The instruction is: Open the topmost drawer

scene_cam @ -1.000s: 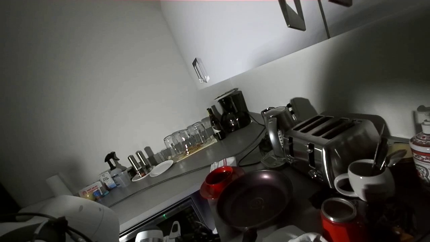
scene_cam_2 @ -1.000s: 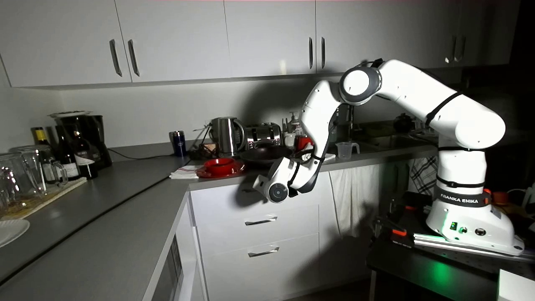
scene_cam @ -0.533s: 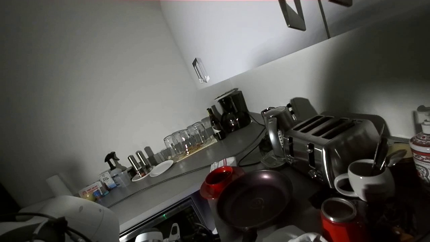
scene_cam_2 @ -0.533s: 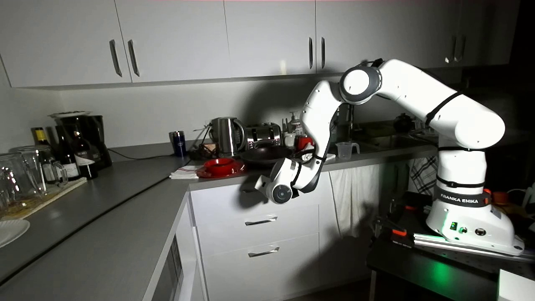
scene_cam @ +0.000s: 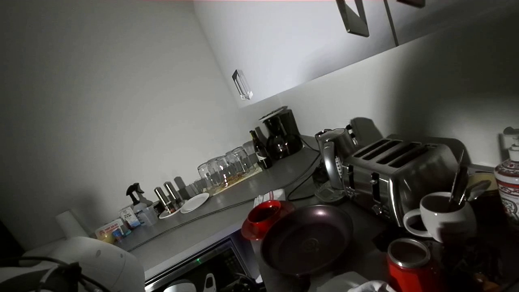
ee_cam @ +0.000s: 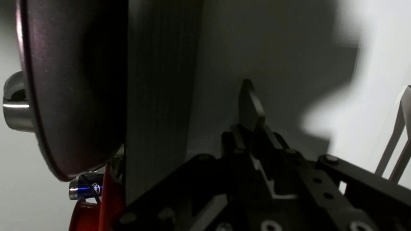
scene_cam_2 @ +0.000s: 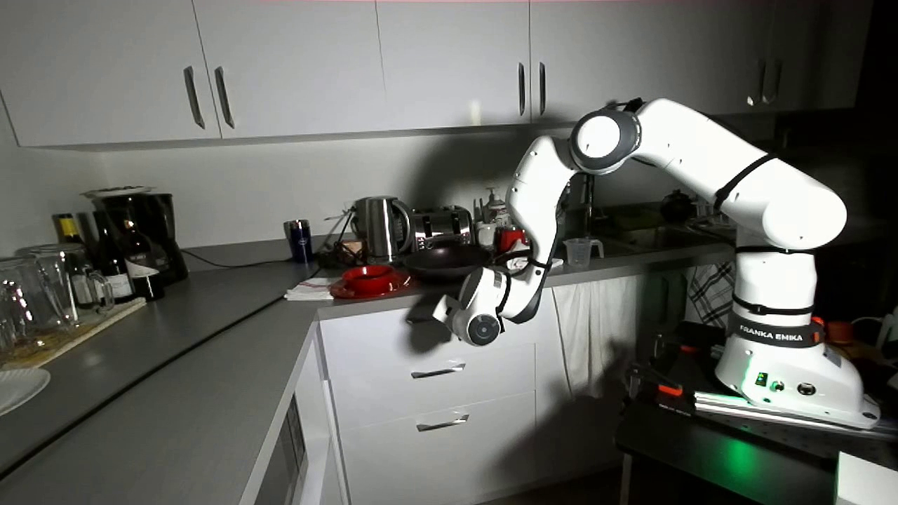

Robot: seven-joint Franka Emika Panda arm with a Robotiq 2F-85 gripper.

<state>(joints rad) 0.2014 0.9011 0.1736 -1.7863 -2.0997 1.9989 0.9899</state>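
- Rounded white robot wrist (scene_cam_2: 477, 305) edges right and down in an exterior view, yet the flat white topmost drawer (scene_cam_2: 372, 344) looks closed: no pull showing.
- Black gripper (ee_cam: 252, 138) at its slim metal handle (ee_cam: 250, 107); opening and hold too dark to tell.
- Grey worktop (scene_cam_2: 210, 407) above, round dark pan (scene_cam_2: 447, 259) aboard; room dim.

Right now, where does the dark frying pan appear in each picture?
In an exterior view: frying pan, low, right of centre.
In an exterior view: frying pan, at the centre.
Wrist view: frying pan, left, cut by top edge.
Shared landmark: red bowl, left of the frying pan in both exterior views, below it in wrist view.
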